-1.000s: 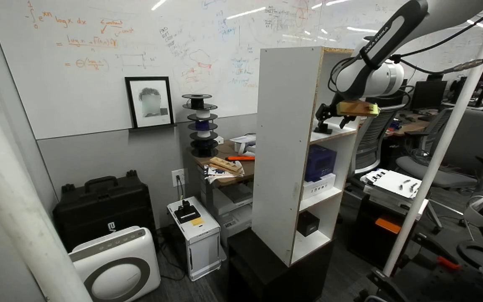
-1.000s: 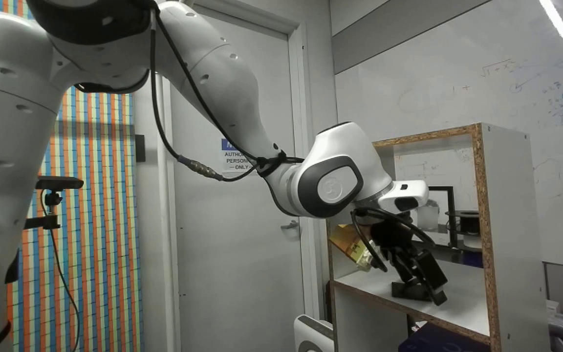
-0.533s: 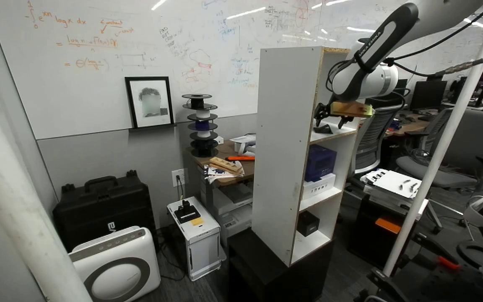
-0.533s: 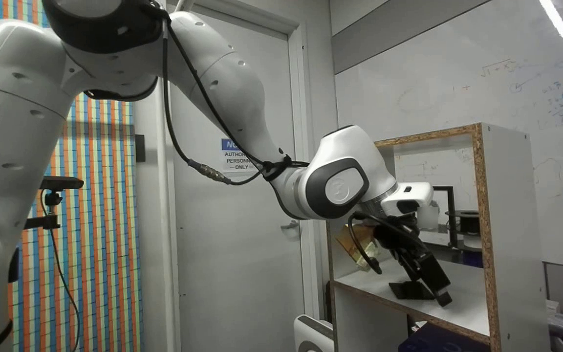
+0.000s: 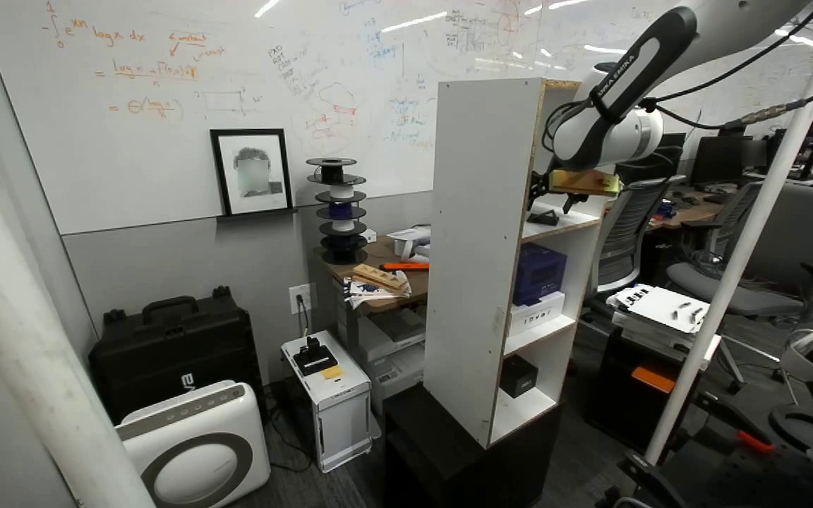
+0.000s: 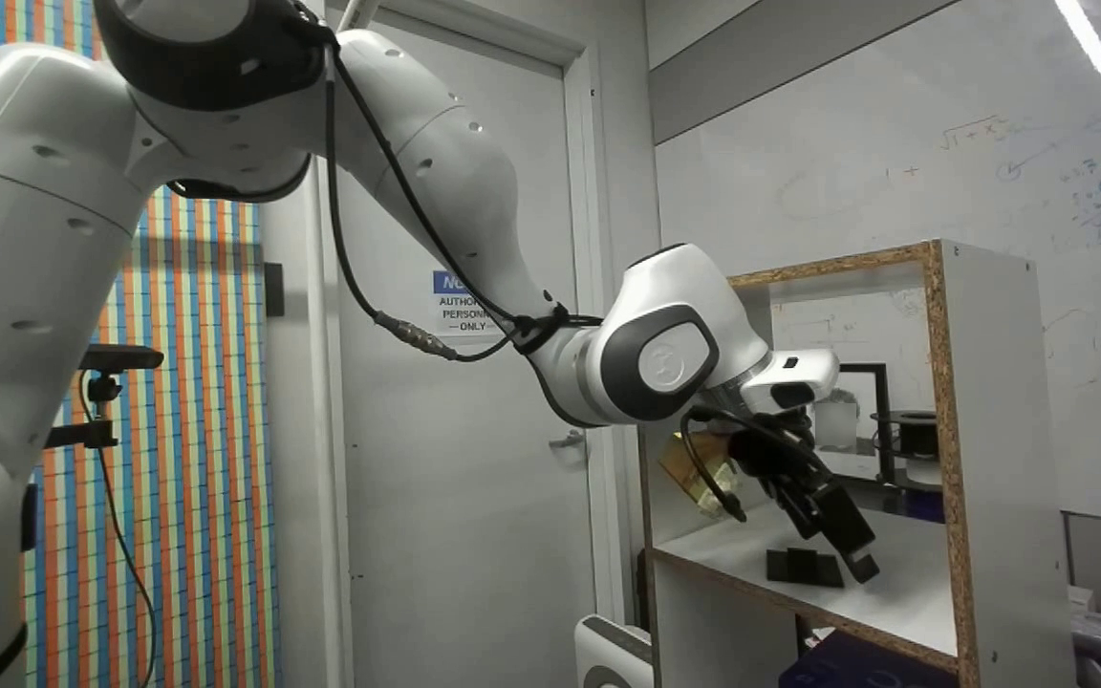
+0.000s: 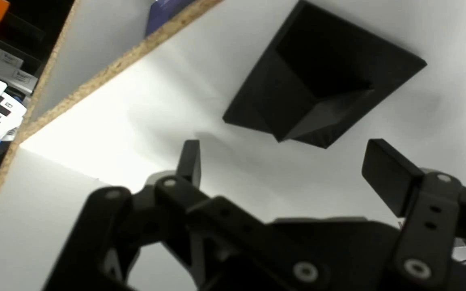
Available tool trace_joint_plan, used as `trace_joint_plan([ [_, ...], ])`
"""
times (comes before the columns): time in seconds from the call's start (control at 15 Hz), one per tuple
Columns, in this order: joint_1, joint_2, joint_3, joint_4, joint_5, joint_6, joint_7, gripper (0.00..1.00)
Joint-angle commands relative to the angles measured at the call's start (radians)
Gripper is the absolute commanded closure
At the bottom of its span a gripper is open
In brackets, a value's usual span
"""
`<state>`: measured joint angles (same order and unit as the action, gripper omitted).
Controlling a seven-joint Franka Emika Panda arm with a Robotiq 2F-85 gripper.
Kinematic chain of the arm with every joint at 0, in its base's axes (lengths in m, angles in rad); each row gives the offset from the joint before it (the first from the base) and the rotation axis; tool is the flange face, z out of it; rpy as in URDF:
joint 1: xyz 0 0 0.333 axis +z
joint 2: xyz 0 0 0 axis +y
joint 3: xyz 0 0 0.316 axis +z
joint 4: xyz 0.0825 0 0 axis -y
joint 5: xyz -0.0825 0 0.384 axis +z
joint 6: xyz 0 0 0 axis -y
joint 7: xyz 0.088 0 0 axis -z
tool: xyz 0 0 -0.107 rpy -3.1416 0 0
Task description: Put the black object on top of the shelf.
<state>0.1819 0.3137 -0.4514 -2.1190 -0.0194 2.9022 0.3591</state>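
The black object (image 5: 543, 217) is a small dark block with a flat base and a raised wedge-like middle. It lies on the floor of the top compartment of the white shelf (image 5: 484, 212); this also shows in an exterior view, with the object (image 6: 804, 567) inside the shelf (image 6: 1000, 382). In the wrist view the black object (image 7: 281, 93) is beyond the fingertips, above the gap between them in the picture. My gripper (image 7: 285, 161) is open and empty, its fingers wide apart over the white board. The gripper (image 6: 835, 549) is inside the top compartment, above and beside the object.
A blue-purple box (image 5: 539, 274) on a white box (image 5: 537, 314) fills part of the middle compartment. A black box (image 5: 518, 375) sits in the bottom one. The chipboard side edge (image 6: 947, 430) stands near the gripper. A white pole (image 5: 752, 233) stands in front.
My gripper has moved left in an exterior view and now stands at the same height, apart from the black object. More of the object shows, and its tilt looks slightly different from half a second ago.
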Motion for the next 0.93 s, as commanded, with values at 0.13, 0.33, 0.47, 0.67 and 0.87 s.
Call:
trace_joint_plan([
  [0.13, 0.032, -0.053, 0.0, -0.023, -0.059, 0.017, -0.031, 0.0],
  [0.33, 0.013, -0.074, 0.048, -0.041, -0.038, 0.008, -0.099, 0.0],
  [0.47, -0.05, -0.087, 0.125, -0.047, -0.062, 0.0, -0.115, 0.0],
  [0.67, -0.094, -0.097, 0.187, -0.059, -0.048, -0.007, -0.144, 0.0],
  [0.87, -0.075, -0.102, 0.157, -0.072, -0.051, 0.0, -0.131, 0.0],
])
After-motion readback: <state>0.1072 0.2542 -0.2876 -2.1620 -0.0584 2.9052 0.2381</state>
